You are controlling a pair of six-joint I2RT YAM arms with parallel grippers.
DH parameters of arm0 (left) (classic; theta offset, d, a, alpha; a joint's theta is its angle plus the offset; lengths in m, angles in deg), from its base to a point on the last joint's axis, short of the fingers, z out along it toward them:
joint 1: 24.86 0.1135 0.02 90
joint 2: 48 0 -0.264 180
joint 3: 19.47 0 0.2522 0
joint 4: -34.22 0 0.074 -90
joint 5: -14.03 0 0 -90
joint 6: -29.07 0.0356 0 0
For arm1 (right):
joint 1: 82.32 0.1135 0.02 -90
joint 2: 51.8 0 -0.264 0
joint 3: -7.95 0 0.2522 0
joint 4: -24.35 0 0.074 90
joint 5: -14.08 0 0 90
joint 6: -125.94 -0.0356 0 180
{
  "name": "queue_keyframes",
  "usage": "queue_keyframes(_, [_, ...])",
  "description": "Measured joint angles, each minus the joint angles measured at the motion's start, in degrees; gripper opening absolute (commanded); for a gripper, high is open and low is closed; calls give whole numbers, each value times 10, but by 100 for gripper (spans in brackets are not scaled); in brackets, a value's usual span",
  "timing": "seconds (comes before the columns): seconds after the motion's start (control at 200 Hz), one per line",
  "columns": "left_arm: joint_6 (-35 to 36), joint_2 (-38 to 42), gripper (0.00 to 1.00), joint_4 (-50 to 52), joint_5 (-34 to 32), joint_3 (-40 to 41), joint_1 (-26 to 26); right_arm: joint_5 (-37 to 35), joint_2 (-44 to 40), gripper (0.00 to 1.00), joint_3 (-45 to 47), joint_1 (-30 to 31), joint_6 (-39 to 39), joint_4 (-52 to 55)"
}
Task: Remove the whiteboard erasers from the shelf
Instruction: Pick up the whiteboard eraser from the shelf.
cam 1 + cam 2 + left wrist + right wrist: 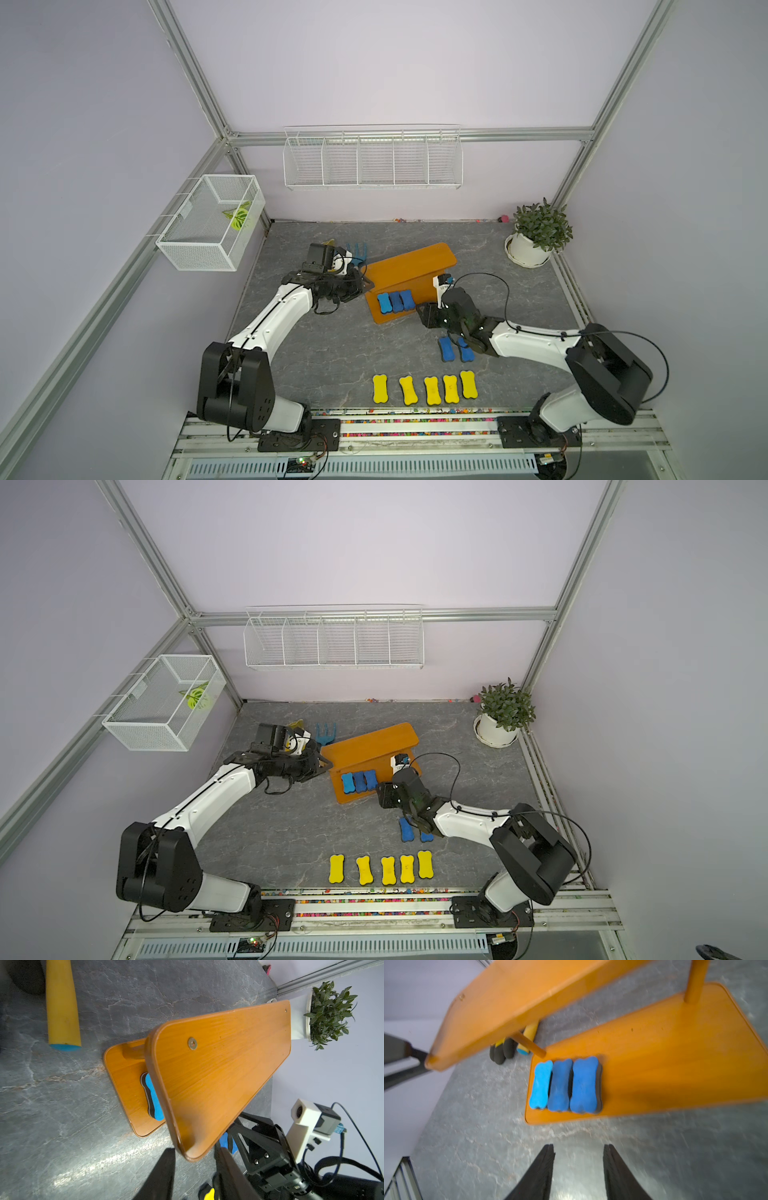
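Right wrist view showing three blue erasers [564, 1084] on shelf [664, 1064]; both top views adding two blue erasers [446, 349], five yellow erasers [387, 870] toward shelf's 6 o'clock. Empty right end effector [578, 1167] hanging half-open; left end effector [195, 1153] astride shelf corner, grip: cannot tell.

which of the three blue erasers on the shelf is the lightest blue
The eraser at the row's end nearest the shelf's short edge: pale sky blue; the middle one and the third are darker.

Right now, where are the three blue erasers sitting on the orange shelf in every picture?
Top views: the blue erasers lie mid-picture on the lower board, in both.
Left wrist: only one peeks out under the upper board, left of middle.
Right wrist: all three side by side, near the middle.
Shared landmark: the orange shelf.
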Motion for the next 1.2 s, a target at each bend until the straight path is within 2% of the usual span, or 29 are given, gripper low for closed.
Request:
queue_keyframes(0.19, [0,-5,37,0,-9,0,0,22,54,45,-19,-17,7,-47])
queue_keyframes(0.27, [0,-7,31,0,-11,0,0,27,75,44,-20,-20,7,-59])
queue_keyframes(0.385, [1,-11,30,0,-13,0,0,34,95,44,-20,-20,10,-71])
queue_keyframes(0.67, [1,-15,29,0,-10,0,0,40,107,44,-22,-23,17,-95])
queue_keyframes(0.895, [1,-15,23,-3,-6,0,0,42,123,44,-39,-25,22,-104])
queue_keyframes(1.2, [0,-17,21,-9,-5,0,0,45,141,43,-55,-33,37,-114])
